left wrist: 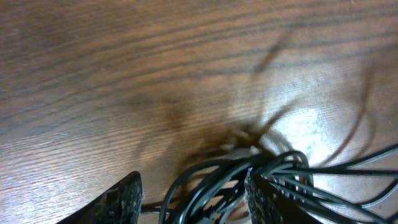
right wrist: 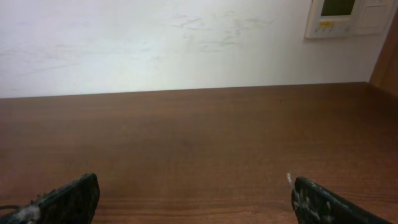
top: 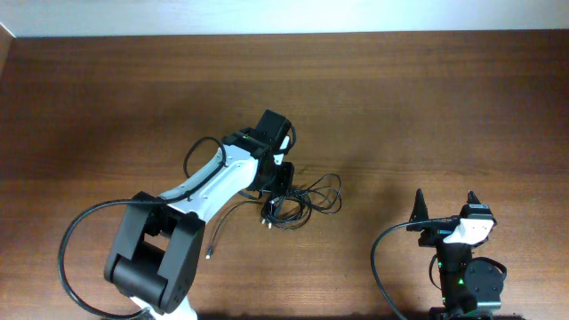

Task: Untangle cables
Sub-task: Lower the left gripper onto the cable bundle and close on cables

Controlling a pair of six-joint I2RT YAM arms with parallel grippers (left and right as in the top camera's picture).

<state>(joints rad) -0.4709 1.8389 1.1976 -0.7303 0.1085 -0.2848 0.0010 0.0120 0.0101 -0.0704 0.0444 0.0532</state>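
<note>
The cables lie as a knot of thin black loops on the brown table, just right of centre. One thin strand trails down-left from the knot to a small plug end. My left gripper hangs over the knot's left side. In the left wrist view its jaws stand apart around several of the cables' strands, with a gap beside the left finger, so the left gripper is open. My right gripper rests at the front right, wide open and empty, well clear of the cables.
The left arm's thick black cable loops out at the front left. The table's far edge meets a white wall with a control panel on it.
</note>
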